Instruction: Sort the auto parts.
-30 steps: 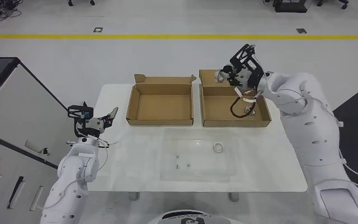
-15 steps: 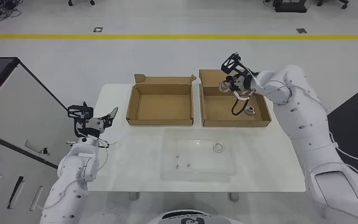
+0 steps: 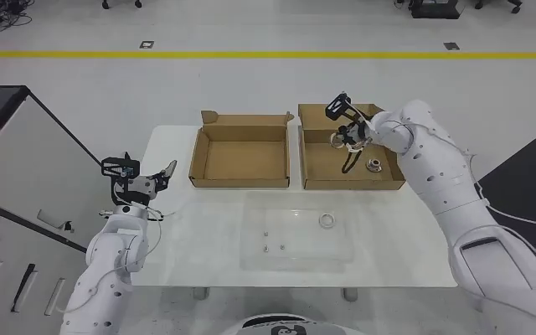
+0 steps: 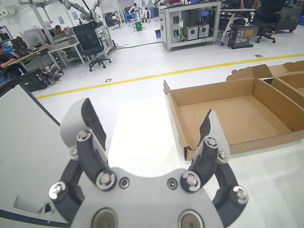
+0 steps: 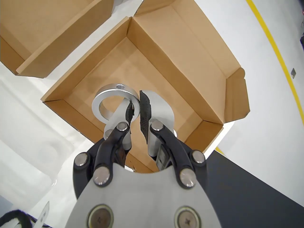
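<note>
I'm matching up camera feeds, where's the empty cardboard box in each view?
Top view: empty cardboard box on the table's far side, beside the second box.
Left wrist view: empty cardboard box beyond the left gripper's open fingers.
Right wrist view: empty cardboard box beside the second box.
Shared landmark: yellow floor line.

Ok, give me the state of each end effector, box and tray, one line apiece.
Right end effector: shut on the metal ring, one finger inside it, over the right box.
Left end effector: open, holding nothing.
Left box: flaps open, empty.
Right box: flaps open, one metal part on its floor.
Clear tray: uncovered, holding a second ring and small parts.
</note>
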